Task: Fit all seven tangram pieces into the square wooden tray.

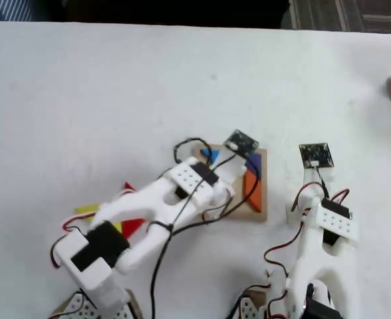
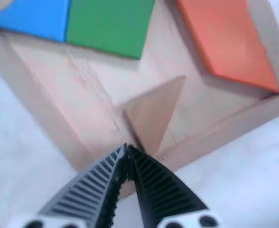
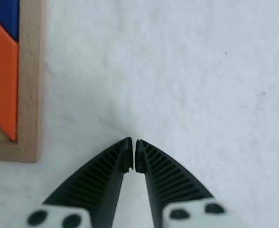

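The left gripper [image 2: 127, 151] is shut and empty beside a pale wooden triangle [image 2: 153, 116] in the tray [image 2: 23, 88]; the right gripper [image 3: 134, 156], closed, sits beside the tray.

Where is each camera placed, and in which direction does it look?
High view: fixed above the table, looking down; left arm, right arm and the tray show.
Left wrist view: on the left wrist, looking down into the tray; the shut left end effector shows, a tan triangle at its tips.
Right wrist view: on the right wrist, facing the table beside the tray; the shut right end effector shows.
Shared: all three show the orange piece.
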`<state>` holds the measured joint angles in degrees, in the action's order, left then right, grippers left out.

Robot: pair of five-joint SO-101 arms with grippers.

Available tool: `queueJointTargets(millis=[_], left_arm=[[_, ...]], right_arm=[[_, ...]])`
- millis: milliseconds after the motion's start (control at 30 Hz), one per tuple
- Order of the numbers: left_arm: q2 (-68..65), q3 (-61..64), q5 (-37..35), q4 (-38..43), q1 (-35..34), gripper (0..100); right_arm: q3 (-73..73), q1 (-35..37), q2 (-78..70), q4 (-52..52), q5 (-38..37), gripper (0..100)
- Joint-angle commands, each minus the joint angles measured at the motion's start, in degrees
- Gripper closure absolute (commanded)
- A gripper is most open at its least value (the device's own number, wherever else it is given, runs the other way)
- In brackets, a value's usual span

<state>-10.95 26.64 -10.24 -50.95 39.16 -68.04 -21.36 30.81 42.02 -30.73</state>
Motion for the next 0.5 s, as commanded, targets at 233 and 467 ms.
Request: queueJointTargets(millis=[233, 467], left_arm=[[-1.89, -1.32, 0.0, 8.97, 4.7, 98], [-1.89, -1.41, -6.24, 15.03, 4.18, 98]], right_arm=[[0.35, 0.48, 2.15, 0.66, -0.53, 98.0], [0.35, 0.48, 2.15, 0.66, -0.53, 98.0]])
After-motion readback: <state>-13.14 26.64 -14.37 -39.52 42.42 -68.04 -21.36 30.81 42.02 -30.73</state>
